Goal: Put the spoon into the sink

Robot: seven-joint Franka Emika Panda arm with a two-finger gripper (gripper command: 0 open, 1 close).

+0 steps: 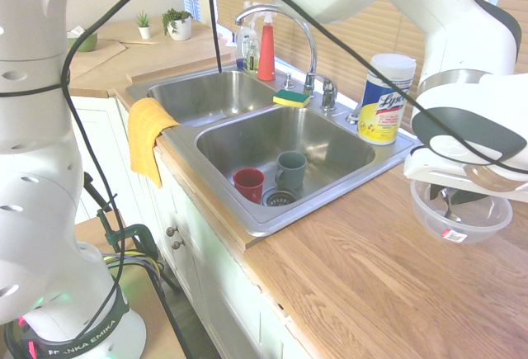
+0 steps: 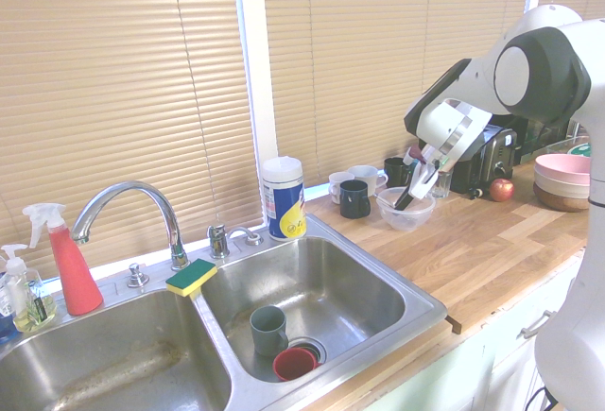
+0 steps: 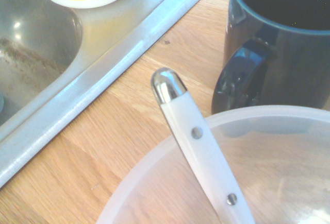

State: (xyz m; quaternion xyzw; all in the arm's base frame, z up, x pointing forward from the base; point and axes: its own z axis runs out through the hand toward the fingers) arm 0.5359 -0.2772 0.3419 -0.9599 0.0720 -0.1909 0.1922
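Wrist view: spoon [image 3: 206, 154] leans on clear bowl [image 3: 154, 183] rim, handle up for pickup.
Gripper [image 2: 413, 187] dips into bowl nr counter's back edge, beside sink [image 1: 264, 219]; can't tell if fingers grip yet.

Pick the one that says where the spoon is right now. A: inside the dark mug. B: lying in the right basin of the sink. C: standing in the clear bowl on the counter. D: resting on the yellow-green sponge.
C: the spoon leans in the clear bowl on the wooden counter, beside the sink; its handle tip sticks out over the bowl's rim.
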